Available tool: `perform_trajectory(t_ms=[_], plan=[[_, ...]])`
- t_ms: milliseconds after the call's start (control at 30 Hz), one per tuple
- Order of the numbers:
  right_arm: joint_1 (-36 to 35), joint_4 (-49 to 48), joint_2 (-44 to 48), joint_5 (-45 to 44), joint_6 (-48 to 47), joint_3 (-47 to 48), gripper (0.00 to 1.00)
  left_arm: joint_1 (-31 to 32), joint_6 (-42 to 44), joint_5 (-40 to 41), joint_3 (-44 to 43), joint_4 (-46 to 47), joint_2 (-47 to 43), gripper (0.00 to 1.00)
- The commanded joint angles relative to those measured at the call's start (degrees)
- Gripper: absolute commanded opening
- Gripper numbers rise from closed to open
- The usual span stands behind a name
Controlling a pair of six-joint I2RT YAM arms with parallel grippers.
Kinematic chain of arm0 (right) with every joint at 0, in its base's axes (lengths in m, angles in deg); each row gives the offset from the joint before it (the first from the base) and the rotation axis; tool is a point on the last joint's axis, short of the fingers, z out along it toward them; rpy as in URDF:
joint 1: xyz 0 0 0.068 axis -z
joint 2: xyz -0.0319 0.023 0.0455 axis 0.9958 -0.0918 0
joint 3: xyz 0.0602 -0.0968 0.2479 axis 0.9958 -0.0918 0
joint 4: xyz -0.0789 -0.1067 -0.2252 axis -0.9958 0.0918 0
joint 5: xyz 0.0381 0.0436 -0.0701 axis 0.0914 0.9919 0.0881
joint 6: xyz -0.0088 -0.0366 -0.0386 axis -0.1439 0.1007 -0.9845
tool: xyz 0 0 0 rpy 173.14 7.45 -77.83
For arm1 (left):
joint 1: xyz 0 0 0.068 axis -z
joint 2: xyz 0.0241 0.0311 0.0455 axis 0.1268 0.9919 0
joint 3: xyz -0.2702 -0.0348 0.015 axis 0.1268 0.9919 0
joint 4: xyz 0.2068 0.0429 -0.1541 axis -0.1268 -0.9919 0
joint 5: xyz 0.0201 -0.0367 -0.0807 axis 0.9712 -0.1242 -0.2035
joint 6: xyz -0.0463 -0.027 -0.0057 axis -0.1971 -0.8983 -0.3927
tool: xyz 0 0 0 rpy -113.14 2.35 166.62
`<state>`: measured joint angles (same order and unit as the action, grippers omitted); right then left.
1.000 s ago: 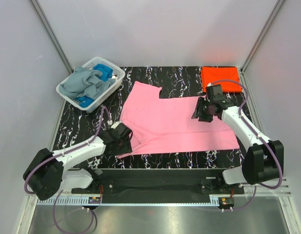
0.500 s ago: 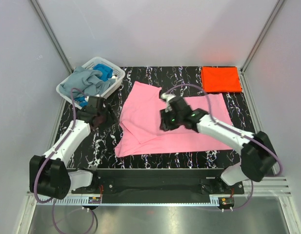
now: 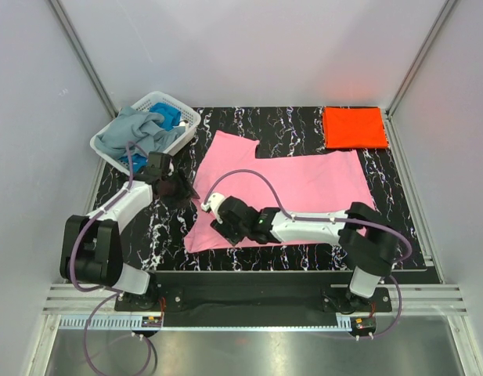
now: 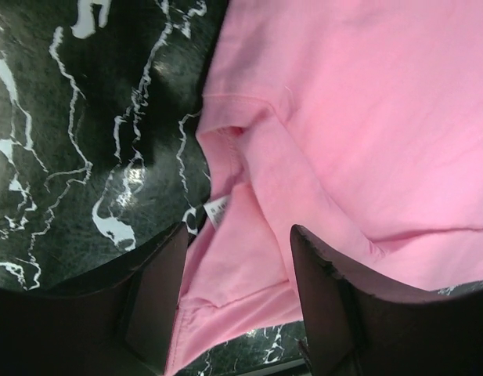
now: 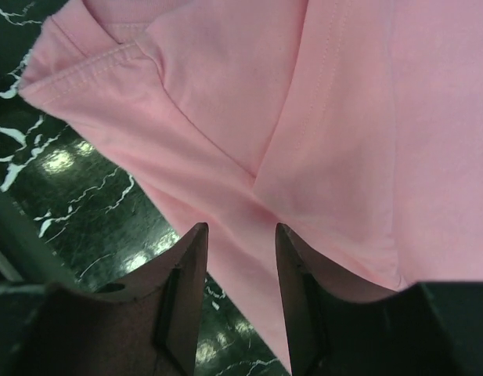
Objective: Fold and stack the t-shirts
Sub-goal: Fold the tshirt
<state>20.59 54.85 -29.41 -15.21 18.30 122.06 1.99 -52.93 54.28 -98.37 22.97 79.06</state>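
The pink t-shirt (image 3: 296, 196) lies spread on the black marble table, its left part doubled over. My left gripper (image 3: 181, 189) is open at the shirt's left edge; in the left wrist view its jaws (image 4: 237, 243) straddle the pink collar area (image 4: 249, 204) with a white label. My right gripper (image 3: 220, 219) is open, low over the shirt's front left corner; in the right wrist view (image 5: 239, 235) the pink hem (image 5: 225, 196) lies between the fingers. A folded orange-red t-shirt (image 3: 353, 127) lies at the back right. Grey-blue (image 3: 131, 131) and blue (image 3: 170, 117) shirts fill the basket.
The white lattice basket (image 3: 186, 114) stands at the back left, just behind my left gripper. The right arm reaches across the shirt's front edge. Grey walls enclose the table (image 3: 296, 125) on three sides.
My right arm swung from the back right across the shirt to its front left corner. My left arm moved from the front left to the shirt's left edge. The shirt's left side stayed folded in.
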Motion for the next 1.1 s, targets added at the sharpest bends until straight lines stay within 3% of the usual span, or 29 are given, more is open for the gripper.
perform_trajectory(t_ms=[0,233,533,867,1067], plan=[[-1.42,-2.96,-3.03,-4.98,-5.36,3.01,0.47,-2.16,-0.56,-1.54,-0.58,3.36,0.82,0.6],[-2.13,-2.95,-6.47,-9.21,-8.35,4.68,0.44,-3.13,0.58,-0.49,-2.52,2.66,1.26,0.61],[-2.39,-4.62,-6.73,-17.82,-8.45,4.6,0.28,-3.13,0.58,-0.49,-1.64,4.06,2.4,0.61],[-2.39,-4.71,-7.08,-12.65,-7.92,4.69,0.4,-3.13,0.67,-0.23,-1.2,5.2,3.63,0.61],[-2.48,-4.36,-7.7,-9.82,-8.0,5.21,0.36,-3.13,0.67,-0.05,-1.37,5.29,3.9,0.61]])
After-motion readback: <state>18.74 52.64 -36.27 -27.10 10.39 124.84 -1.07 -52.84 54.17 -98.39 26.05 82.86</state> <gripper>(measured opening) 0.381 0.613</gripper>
